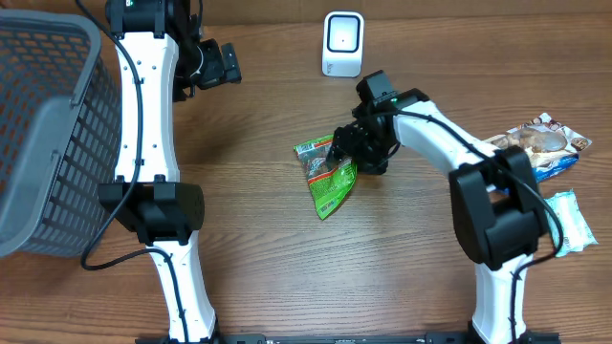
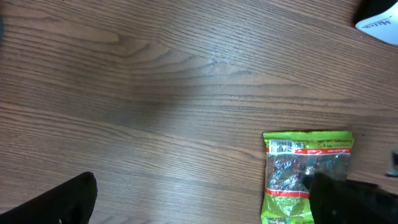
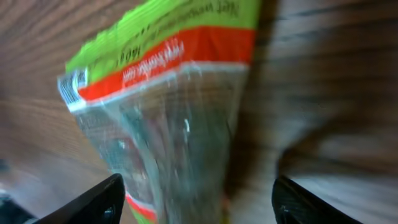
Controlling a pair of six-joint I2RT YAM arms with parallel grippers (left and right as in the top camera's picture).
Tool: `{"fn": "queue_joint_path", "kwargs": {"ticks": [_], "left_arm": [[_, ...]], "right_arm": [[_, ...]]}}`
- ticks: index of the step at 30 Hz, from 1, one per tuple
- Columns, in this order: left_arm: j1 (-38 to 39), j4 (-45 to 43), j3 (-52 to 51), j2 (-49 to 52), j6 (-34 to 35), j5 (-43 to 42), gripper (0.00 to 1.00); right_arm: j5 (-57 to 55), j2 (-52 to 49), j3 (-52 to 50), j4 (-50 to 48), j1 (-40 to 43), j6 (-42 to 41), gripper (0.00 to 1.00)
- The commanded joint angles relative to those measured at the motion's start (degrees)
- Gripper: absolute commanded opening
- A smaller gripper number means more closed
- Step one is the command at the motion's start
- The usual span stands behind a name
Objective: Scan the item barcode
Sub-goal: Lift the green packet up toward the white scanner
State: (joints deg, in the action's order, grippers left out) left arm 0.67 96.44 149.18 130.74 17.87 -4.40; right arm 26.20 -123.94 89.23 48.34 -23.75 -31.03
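A green snack bag with a red band and a clear window lies flat on the wooden table, its barcode at the top left corner. My right gripper hovers over the bag's upper end. In the right wrist view the bag fills the space below the right gripper, whose jaws stand wide apart and open, not pinching it. The white scanner stands at the back of the table. My left gripper is open to the far left of the scanner, holding nothing; the bag lies well away from it.
A grey mesh basket fills the left edge of the table. Two more snack packets lie at the right edge, beside the right arm's base. A corner of the scanner shows in the left wrist view.
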Motion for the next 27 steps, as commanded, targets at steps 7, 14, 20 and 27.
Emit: {"fn": "queue_joint_path", "kwargs": {"ticks": [7,14,20,27], "left_arm": [[-0.31,-0.04,-0.11,0.09,-0.04,0.55,1.0],[-0.31,-0.04,-0.11,0.09,-0.04,0.55,1.0],[-0.31,-0.04,-0.11,0.09,-0.04,0.55,1.0],[-0.31,-0.04,-0.11,0.09,-0.04,0.55,1.0]], "right_arm": [[1.29,-3.8,-0.02,-2.54,-5.44,-13.14,0.24],[3.54,-1.55,0.22,-2.71,-2.86,-6.64,0.04],[6.64,5.73,1.2,-2.64,0.46,8.59,0.04],[10.38,17.86,2.54,-2.93,4.72,20.48,0.04]]}}
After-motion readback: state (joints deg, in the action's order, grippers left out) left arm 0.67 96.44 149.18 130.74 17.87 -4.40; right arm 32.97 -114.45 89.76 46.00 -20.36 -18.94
